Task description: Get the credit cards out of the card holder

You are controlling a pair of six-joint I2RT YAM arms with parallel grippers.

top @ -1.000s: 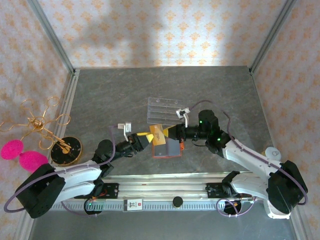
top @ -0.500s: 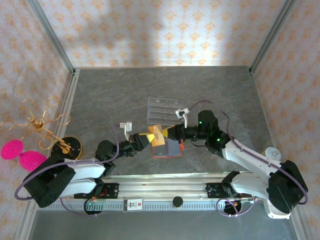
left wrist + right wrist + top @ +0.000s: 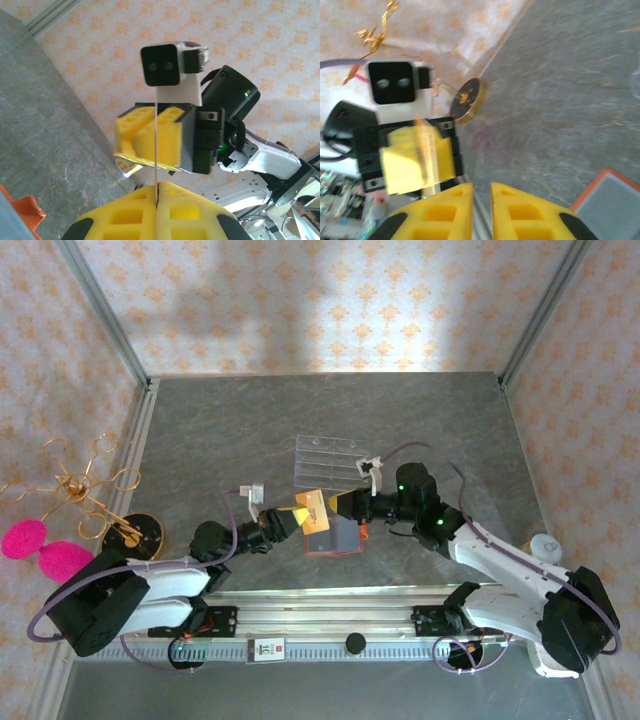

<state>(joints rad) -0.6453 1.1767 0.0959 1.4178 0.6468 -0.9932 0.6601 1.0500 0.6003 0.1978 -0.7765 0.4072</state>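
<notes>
right pincer (image 3: pixel 481 195) backed off, narrowly open, seemingly empty; left pincer (image 3: pixel 157 190) clamps gold card (image 3: pixel 310 508).

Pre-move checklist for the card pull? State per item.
1. Left pincer grip on gold card: ok, shut on its edge.
2. Gold card out of card holder: ok, held in the air.
3. Right pincer free: ok, open with nothing between its fingers.
4. Card holder open: ok, grey-blue inside faces up on the table.
5. Black card located: cannot tell.
6. Right pincer's clearance from the clear acrylic rack: cannot tell, it is close to the front edge.
</notes>
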